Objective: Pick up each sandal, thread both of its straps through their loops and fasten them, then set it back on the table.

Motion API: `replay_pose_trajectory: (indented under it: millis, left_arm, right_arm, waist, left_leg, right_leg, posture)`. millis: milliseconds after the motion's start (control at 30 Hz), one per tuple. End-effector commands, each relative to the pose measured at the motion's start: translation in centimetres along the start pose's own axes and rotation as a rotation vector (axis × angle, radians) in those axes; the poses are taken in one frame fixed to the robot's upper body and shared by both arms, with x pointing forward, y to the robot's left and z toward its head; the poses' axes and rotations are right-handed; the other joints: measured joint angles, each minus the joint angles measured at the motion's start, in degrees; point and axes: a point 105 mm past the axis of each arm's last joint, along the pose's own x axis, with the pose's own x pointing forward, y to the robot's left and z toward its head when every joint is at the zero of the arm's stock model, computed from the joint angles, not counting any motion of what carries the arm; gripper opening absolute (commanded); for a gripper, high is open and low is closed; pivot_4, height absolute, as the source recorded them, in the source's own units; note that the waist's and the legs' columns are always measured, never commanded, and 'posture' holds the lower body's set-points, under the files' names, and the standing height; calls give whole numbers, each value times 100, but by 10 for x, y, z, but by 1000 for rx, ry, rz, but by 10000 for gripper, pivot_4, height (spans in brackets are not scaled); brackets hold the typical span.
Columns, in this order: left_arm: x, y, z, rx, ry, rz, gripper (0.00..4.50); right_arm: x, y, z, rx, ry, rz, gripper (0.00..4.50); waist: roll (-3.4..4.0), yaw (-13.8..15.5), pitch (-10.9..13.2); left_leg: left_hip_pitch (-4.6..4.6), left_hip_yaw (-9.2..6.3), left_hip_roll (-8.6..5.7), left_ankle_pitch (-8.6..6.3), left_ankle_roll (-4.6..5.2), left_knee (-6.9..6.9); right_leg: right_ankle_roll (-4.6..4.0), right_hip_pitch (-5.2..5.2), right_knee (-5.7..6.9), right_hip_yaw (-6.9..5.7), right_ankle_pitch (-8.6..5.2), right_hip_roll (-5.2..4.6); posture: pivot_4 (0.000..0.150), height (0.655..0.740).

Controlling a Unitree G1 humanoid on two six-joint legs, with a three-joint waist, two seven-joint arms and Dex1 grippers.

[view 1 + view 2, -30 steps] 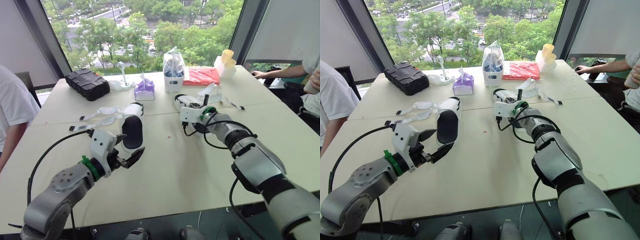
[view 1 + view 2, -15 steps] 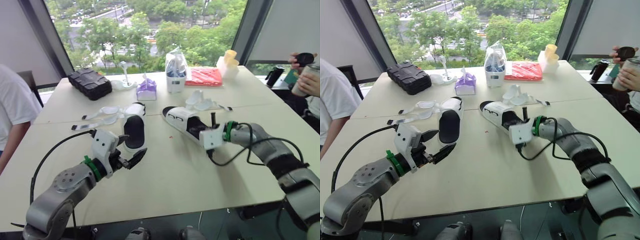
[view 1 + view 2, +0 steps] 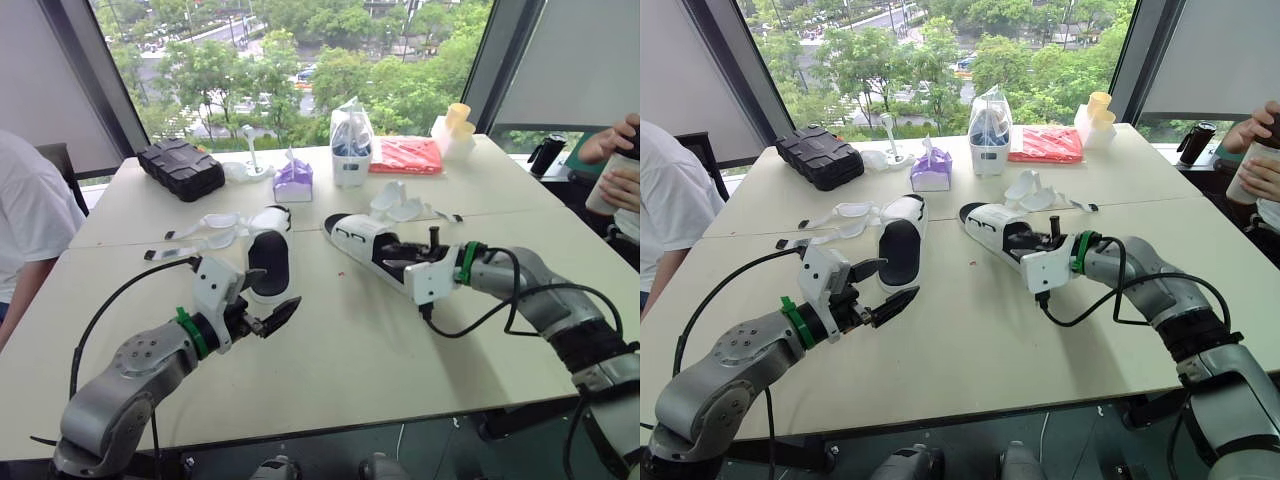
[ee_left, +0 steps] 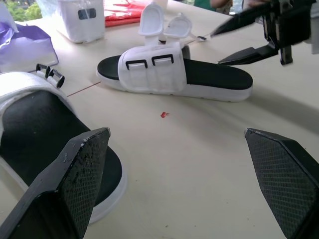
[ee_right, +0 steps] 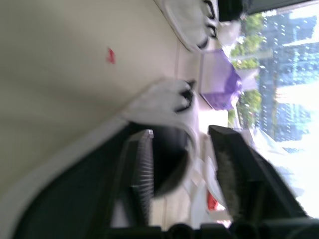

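Beige table (image 3: 330, 350) first: it carries everything, with the footwear side by side near the middle. I count two sandals, white with black footbeds. The left sandal (image 3: 268, 262) is just ahead of my left gripper (image 3: 885, 283), and the right sandal (image 3: 372, 243) lies slantwise under my right gripper (image 3: 413, 252). Both rest flat on the table, neither lifted.

Two grippers, the left spread wide, the right only partly open, both holding nothing. The right one hovers over its sandal's heel end; I can't tell whether the lower finger touches the footbed.

As I read it, the step in hand is picking up the right sandal. To do it well I'd close on the sole's edge at the heel, clear of the upper, leaving the loops free for the left gripper, and lift level.

Each sandal has two straps, four in all, none threaded. The left straps (image 3: 205, 228) trail away across the table; the right straps (image 3: 400, 205) fold back behind the upper. Two right loops (image 4: 134, 63) show on that upper, and two left loops (image 4: 50, 75) on the other.
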Motion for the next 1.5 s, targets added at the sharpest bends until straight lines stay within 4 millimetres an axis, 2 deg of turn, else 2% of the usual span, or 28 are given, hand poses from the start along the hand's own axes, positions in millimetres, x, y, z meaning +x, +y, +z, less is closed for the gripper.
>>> replay_pose_trajectory:
  millis: [33,67,233,400,500,633,733,967,1067,1200,1333,1500]
  left_arm:
    - [-1,-1,9,27,-35,0,45000]
    - [-1,-1,9,28,-35,1,45000]
    - [-1,-1,10,28,-37,6,45000]
    - [-1,0,11,33,-37,12,45000]
    - [-2,1,11,33,-39,18,45000]
    - [-2,1,12,34,-43,28,45000]
    - [-3,1,13,35,-44,34,45000]
    - [-4,2,13,35,-50,49,45000]
    - [-3,0,14,33,-54,47,45000]
    - [-1,0,14,32,-55,37,45000]
    - [1,-1,13,23,-56,19,45000]
    - [3,0,12,22,-50,-2,45000]
  right_arm:
    - [10,-15,-4,-63,2,-75,39373]
    - [13,-16,-5,-71,4,-85,44636]
    - [39,-15,-8,-123,18,-101,44636]
    - [71,-22,0,-201,40,-198,44636]
    - [88,-18,5,-252,70,-209,44636]
    - [100,-16,5,-279,139,-209,44636]
    - [103,-17,4,-271,171,-214,36697]
    - [106,-23,3,-247,203,-235,1397]
    - [105,-26,3,-241,196,-244,230]
    - [93,-30,9,-288,72,-276,230]
    - [68,-21,28,-380,-187,-264,230]
    - [20,4,60,-469,-534,-215,230]
  waist:
    - [0,-19,0]
    - [0,-28,0]
    - [0,-39,0]
    - [-1,-39,0]
    - [-2,-42,0]
    - [-2,-53,-1]
    - [-2,-52,-1]
    - [-4,-59,-3]
    - [-7,-65,-5]
    - [-7,-55,-5]
    - [-5,-12,-3]
    - [-10,-31,0]
  left_leg:
    - [0,0,1,0,0,0]
    - [2,1,1,0,0,-1]
    - [2,5,3,1,-1,-4]
    - [2,7,3,16,-28,-7]
    - [3,7,4,26,-45,-13]
    - [8,7,5,32,-54,-27]
    - [16,7,6,33,-55,-39]
    - [23,6,8,33,-55,-46]
    - [47,6,9,17,-29,-49]
    - [51,6,10,17,-29,-51]
    - [43,7,8,20,-34,-51]
    - [40,13,9,33,-57,-59]
  right_leg:
    - [0,0,0,0,0,1]
    - [0,-1,1,1,0,1]
    - [0,-4,3,3,1,5]
    - [-3,-9,5,12,2,18]
    - [-4,-12,5,15,2,21]
    - [-10,-16,6,18,7,25]
    - [-11,-16,6,19,8,27]
    - [-13,-14,7,19,10,30]
    - [-16,9,7,20,10,32]
    - [-17,11,8,20,12,33]
    - [-17,5,6,20,12,30]
    - [-16,-4,7,25,10,30]
  posture:
    - [1500,7400]
    - [1500,7400]
    - [1500,7400]
    - [1500,7400]
    - [1500,7400]
    - [1500,7400]
    - [1500,7400]
    - [1500,7400]
    - [1500,7400]
    - [1500,7400]
    - [1500,7400]
    - [1500,7400]
